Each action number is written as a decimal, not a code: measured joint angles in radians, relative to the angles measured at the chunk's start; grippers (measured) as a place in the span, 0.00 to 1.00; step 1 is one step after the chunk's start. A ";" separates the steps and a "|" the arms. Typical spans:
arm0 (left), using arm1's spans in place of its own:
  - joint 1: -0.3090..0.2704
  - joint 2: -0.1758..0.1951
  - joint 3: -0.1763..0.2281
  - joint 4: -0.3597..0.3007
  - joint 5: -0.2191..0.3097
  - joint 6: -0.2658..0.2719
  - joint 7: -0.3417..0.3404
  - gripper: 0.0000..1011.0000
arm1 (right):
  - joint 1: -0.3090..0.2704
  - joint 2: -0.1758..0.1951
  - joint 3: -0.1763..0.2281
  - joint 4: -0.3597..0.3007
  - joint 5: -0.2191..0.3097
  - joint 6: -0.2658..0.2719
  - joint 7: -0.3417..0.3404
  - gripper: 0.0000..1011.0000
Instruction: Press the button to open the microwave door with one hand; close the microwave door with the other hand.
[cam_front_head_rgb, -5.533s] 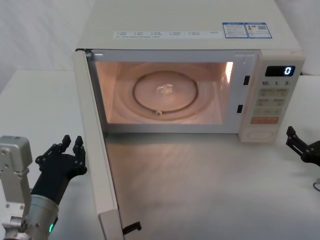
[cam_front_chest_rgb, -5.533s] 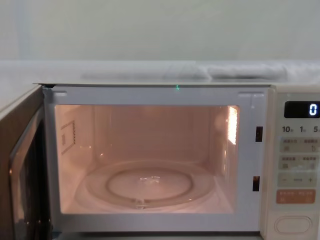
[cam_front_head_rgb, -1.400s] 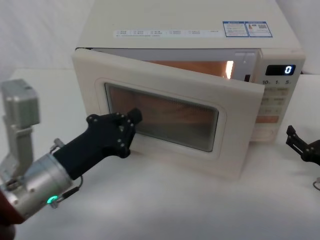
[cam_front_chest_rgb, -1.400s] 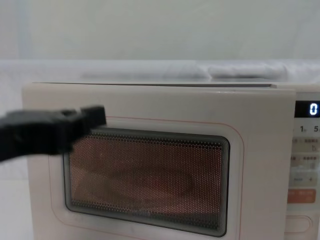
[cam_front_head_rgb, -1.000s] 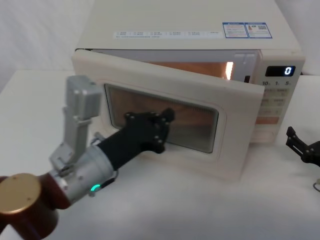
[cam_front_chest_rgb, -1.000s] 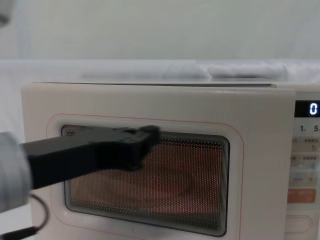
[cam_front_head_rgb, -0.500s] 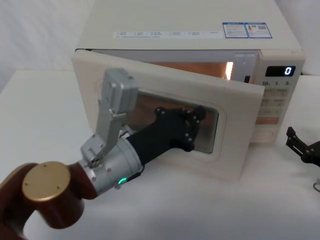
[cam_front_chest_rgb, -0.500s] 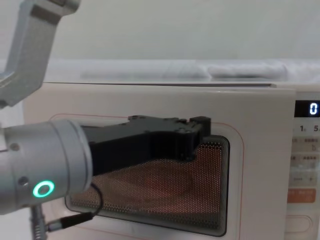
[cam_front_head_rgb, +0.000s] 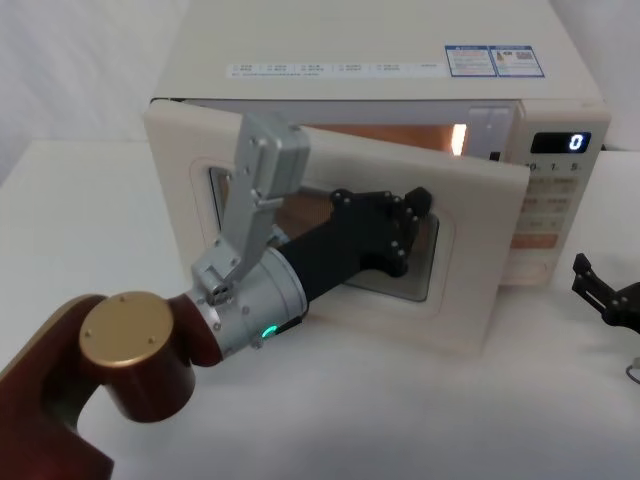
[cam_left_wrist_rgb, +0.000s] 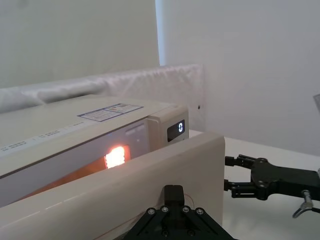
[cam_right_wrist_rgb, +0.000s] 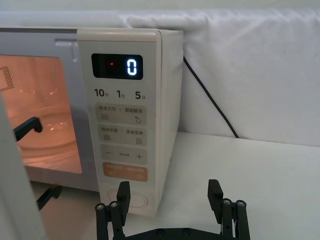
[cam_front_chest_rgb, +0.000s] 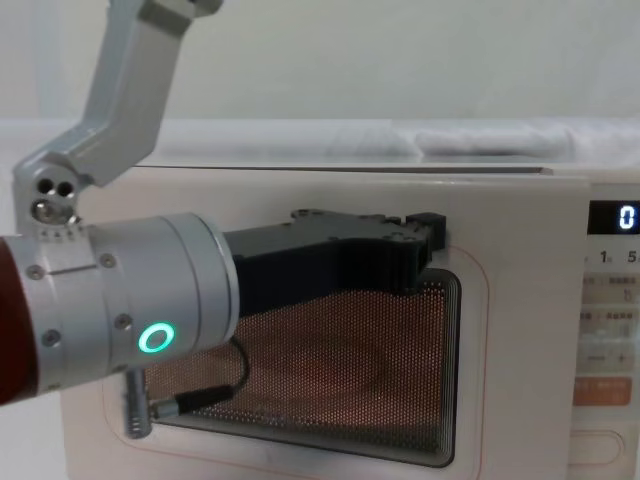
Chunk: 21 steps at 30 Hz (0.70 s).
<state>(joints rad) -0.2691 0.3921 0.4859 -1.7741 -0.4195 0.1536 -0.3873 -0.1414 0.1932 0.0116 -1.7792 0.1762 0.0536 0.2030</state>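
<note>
The microwave door (cam_front_head_rgb: 470, 300) stands ajar, its free edge a short way out from the lit cavity. My left gripper (cam_front_head_rgb: 418, 203), black on a silver wrist with a green ring, is shut and rests against the dark window (cam_front_chest_rgb: 330, 390) near its upper right corner. It shows in the chest view as the left gripper (cam_front_chest_rgb: 425, 232) and in its own wrist view as the left gripper (cam_left_wrist_rgb: 173, 192) against the door (cam_left_wrist_rgb: 150, 175). My right gripper (cam_right_wrist_rgb: 169, 192) hangs open low in front of the control panel, just short of the button (cam_right_wrist_rgb: 136, 201). In the head view the right gripper (cam_front_head_rgb: 597, 285) is off the microwave's right corner.
The microwave body (cam_front_head_rgb: 380, 40) fills the back of the white table (cam_front_head_rgb: 330, 420). Its display (cam_right_wrist_rgb: 117, 66) reads 0, and an orange key (cam_right_wrist_rgb: 125, 171) sits above the button. A black cable (cam_right_wrist_rgb: 210, 102) runs behind the right side against a white padded wall.
The door has swung from wide open to nearly shut. Over the last second my left gripper slid rightward across the window while the door held its angle. The right gripper stayed put.
</note>
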 joint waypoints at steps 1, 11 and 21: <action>-0.008 -0.004 0.004 0.009 0.005 0.002 0.001 0.00 | 0.000 0.000 0.000 0.000 0.000 0.000 0.000 0.99; -0.052 -0.035 0.023 0.058 0.045 0.008 0.014 0.00 | 0.000 0.000 0.000 0.000 0.000 0.000 0.000 0.99; -0.077 -0.095 0.021 0.084 0.100 0.015 0.077 0.00 | 0.000 0.000 0.000 0.000 0.000 0.000 0.000 0.99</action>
<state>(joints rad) -0.3462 0.2975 0.5069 -1.6899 -0.3198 0.1688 -0.3100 -0.1414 0.1932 0.0116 -1.7792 0.1762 0.0536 0.2029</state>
